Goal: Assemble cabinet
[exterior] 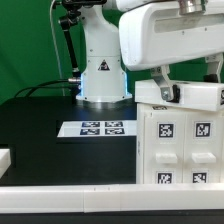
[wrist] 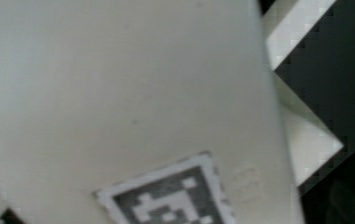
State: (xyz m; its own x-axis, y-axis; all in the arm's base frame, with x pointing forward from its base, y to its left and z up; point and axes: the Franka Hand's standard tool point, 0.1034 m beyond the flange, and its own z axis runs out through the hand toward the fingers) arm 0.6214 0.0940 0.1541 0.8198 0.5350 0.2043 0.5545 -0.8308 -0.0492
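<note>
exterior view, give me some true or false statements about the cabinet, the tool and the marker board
1. The large white boxy plastic cabinet stands at the exterior view's right. True.
2. The thin flat white marker board lies on a white tabletop. False: it lies on the black table.
3. The tool is down at the cabinet's top edge. True.
4. The cabinet's front faces are plain. False: they carry black-and-white square tags.
5. The marker board rests on top of the cabinet. False: it lies flat on the table, to the exterior view's left of it.
</note>
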